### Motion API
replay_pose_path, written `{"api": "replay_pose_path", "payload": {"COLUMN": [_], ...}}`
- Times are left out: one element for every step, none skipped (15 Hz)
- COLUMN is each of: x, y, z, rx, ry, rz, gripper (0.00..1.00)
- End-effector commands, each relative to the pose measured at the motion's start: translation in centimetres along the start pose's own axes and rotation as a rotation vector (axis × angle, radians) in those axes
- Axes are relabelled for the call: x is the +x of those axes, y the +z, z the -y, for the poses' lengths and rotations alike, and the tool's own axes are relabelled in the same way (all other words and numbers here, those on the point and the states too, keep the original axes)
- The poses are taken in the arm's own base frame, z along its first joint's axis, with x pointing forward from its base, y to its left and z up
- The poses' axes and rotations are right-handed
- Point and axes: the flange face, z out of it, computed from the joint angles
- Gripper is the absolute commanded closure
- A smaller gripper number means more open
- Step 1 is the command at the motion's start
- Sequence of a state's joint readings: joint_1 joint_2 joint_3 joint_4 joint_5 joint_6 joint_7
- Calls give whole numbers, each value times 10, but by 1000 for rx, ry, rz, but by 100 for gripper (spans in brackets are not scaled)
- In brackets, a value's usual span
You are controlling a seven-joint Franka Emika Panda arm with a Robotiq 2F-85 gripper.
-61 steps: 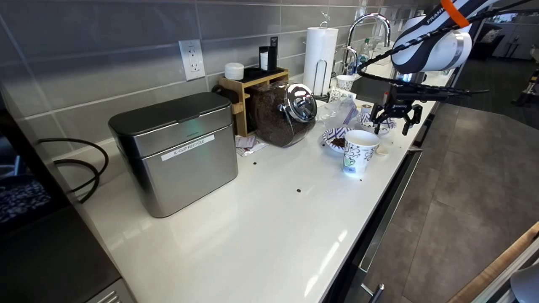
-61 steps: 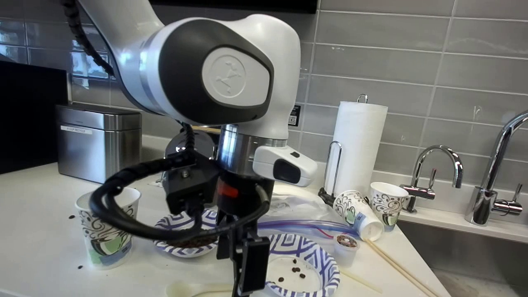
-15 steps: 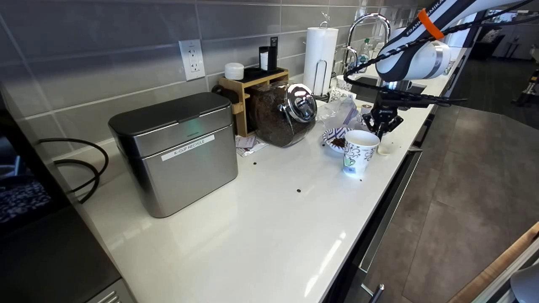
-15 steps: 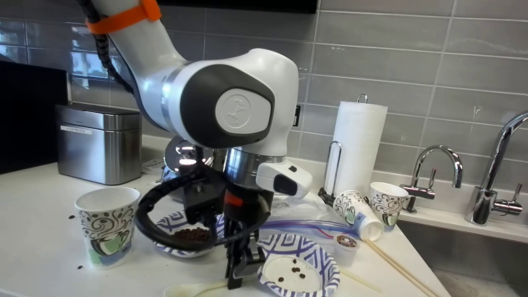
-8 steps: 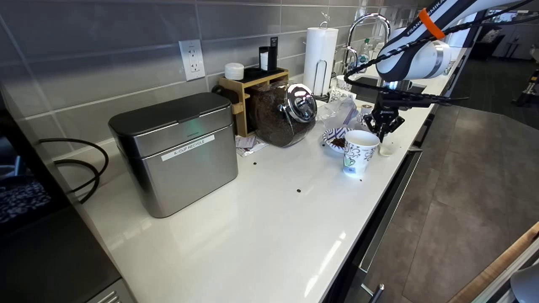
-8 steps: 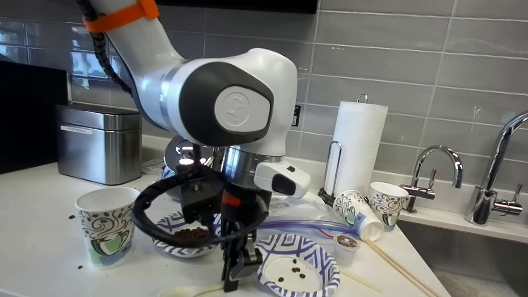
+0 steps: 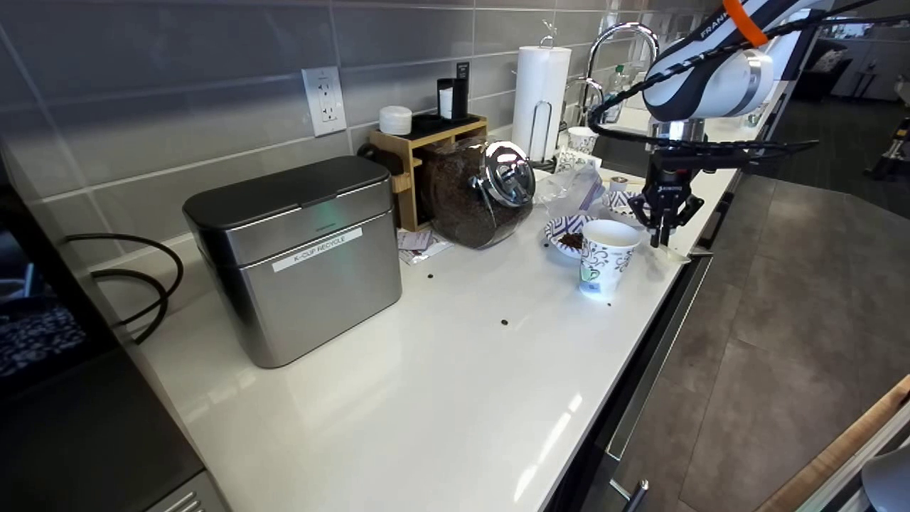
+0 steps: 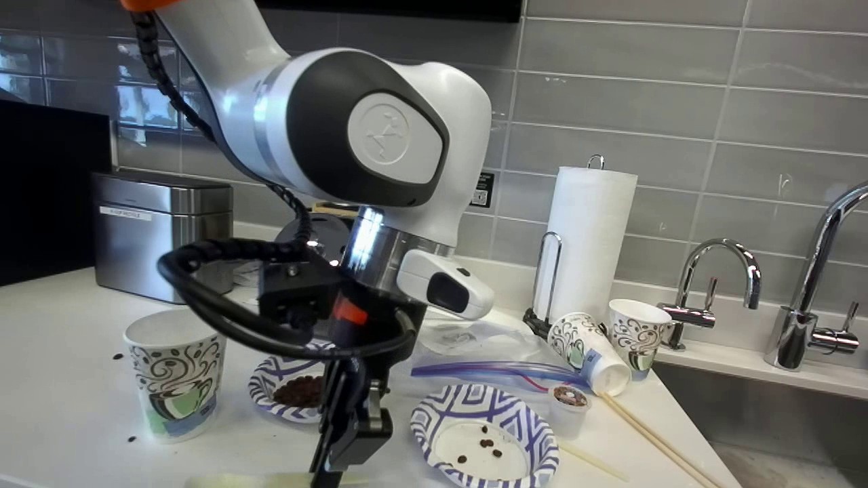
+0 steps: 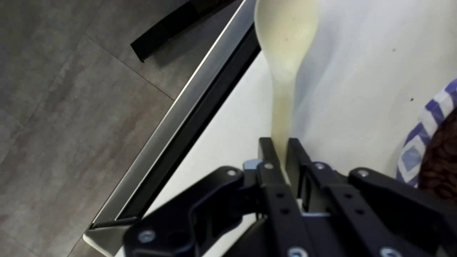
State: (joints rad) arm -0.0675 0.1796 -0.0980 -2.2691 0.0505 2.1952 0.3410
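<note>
My gripper (image 9: pixel 280 144) is shut on the handle of a pale cream spoon (image 9: pixel 287 32). In the wrist view the spoon points away from the fingers, its wide end reaching over the counter's front edge. A soft shadow beside it suggests it hangs just above the counter. One exterior view cuts the spoon (image 8: pixel 234 481) off at the bottom. A patterned bowl (image 8: pixel 261 393) full of dark beans (image 8: pixel 298 392) sits behind the gripper. Close by stands an upright paper cup (image 7: pixel 604 263). Another patterned bowl (image 8: pixel 468 400) holds several loose beans.
A clear plastic bag (image 8: pixel 475 339), a small pod cup (image 8: pixel 568 410), chopsticks (image 8: pixel 661 440), a tipped paper cup (image 8: pixel 586 349) and a paper towel roll (image 8: pixel 590 237) stand toward the sink (image 8: pixel 780 413). A glass jar (image 7: pixel 462 192) and steel bin (image 7: pixel 327 277) line the wall.
The gripper was open above the counter at first, then shut at the spoon's handle. Over the last half second it has risen and shifted toward the front edge, carrying the spoon along.
</note>
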Motion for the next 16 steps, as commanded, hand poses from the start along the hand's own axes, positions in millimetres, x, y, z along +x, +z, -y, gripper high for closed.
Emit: {"api": "replay_pose_path", "payload": {"x": [-22, -27, -30, -33, -36, -38, -38, -39, -39, -41, -41, -42, -42, -43, -44, -44], "y": [-18, -24, -32, -39, -48, -56, -63, -71, -78, -85, -91, -96, -101, -104, -105, -107], "z": [-13, -16, -20, -22, -25, -26, -27, -25, -23, -20, -17, -14, -10, -6, -1, 3], "rx": [9, 14, 19, 26, 40, 50, 65, 78, 92, 112, 129, 144, 166, 188, 214, 235], "ry": [14, 13, 22, 28, 41, 54, 57, 68, 78, 82, 87, 94, 97, 92, 99, 99], "rz": [34, 34, 20, 9, -13, -40, -71, -97, -129, -156, -187, -220, -262, -320, -369, -418], "gripper": [97, 97, 97, 97, 97, 97, 97, 97, 97, 97, 97, 97, 97, 97, 97, 97]}}
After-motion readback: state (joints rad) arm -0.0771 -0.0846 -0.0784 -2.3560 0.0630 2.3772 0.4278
